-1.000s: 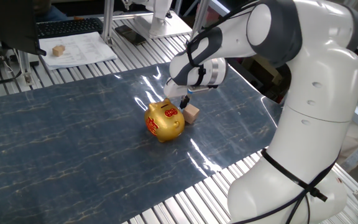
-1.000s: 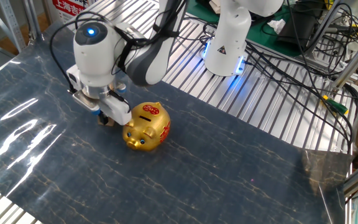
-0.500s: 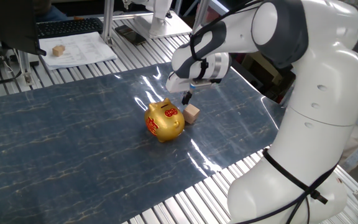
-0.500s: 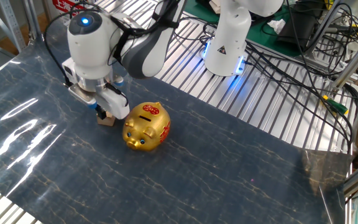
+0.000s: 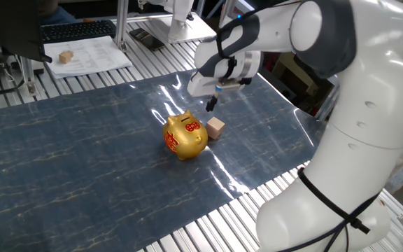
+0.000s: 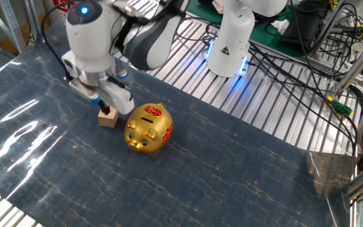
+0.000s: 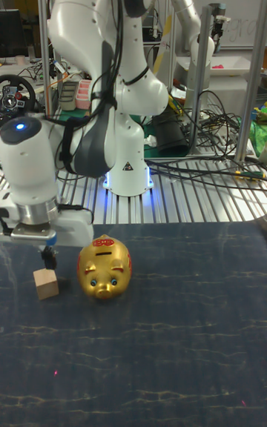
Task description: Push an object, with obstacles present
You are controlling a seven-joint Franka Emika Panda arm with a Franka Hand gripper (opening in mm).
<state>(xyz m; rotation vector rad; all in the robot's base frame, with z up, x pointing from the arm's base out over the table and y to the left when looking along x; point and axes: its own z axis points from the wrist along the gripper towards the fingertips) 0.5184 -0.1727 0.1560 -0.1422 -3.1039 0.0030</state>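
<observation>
Gripper (image 5: 210, 105) hovers above the cube (image 5: 216, 128), fingers seemingly pressed together; cube sits just beside the pig (image 5: 185, 136) at its 3 o'clock, so push away from pig.

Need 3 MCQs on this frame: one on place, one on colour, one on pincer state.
1. Where is the cube relative to the pig?
A. On top of the pig
B. Beside the pig, on the mat
C. On the bare metal slats, off the mat

2. What colour are the pig's markings?
A. Red
B. Green
C. White

3. How does the pincer stand to the cube?
A. Clamped on the cube
B. Above the cube, not touching it
C. Resting on the pig's back

Key: 1 B, the cube sits on the blue mat next to the pig; 2 A, red marks show on its gold side; 3 B, a gap shows between the pincer tip and the cube.
</observation>
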